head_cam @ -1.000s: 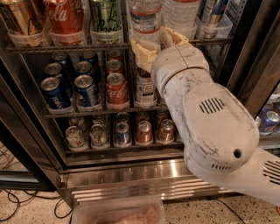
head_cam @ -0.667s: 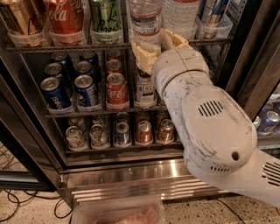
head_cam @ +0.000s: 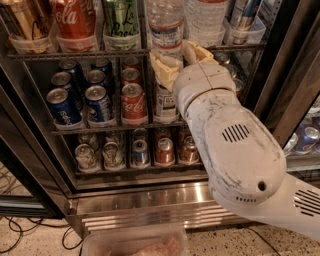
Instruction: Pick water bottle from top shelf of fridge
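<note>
The water bottle [head_cam: 166,25], clear ribbed plastic with a white label and a red and blue band, is held in my gripper in front of the top shelf [head_cam: 75,52] of the fridge [head_cam: 150,207], between a green can and a wider clear bottle. My gripper [head_cam: 181,59] is right at the front edge of the top shelf, around the lower part of the bottle. Its cream fingers [head_cam: 165,69] are spread apart and hold the bottle. My white arm covers the right part of the lower racks.
The top shelf holds a gold can [head_cam: 22,20], a red cola can [head_cam: 75,20], a green can [head_cam: 121,22], the wider ribbed bottle [head_cam: 206,17] and a slim can [head_cam: 243,15]. Short soda cans [head_cam: 134,102] fill the lower racks. A clear bin [head_cam: 135,245] sits on the floor.
</note>
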`<state>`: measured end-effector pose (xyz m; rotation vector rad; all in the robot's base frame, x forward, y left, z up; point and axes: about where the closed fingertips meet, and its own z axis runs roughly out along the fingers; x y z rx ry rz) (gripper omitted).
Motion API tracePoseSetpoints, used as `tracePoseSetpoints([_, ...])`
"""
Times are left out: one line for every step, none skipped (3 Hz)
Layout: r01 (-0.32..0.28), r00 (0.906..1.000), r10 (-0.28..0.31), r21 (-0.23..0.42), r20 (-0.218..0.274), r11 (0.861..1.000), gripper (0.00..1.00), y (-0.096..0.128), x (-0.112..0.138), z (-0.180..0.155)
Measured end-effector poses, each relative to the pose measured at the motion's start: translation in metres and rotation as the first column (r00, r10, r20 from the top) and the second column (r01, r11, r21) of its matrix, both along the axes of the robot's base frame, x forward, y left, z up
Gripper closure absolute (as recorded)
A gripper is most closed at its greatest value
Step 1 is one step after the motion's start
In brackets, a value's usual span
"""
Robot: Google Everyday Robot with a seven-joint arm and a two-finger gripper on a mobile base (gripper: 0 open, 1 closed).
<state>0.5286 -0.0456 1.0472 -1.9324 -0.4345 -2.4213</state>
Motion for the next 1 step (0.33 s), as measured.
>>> tracePoseSetpoints([0.000,1.0000,0.000,0.000,0.000,1.000,1.00,0.0000,0.0000,0.0000])
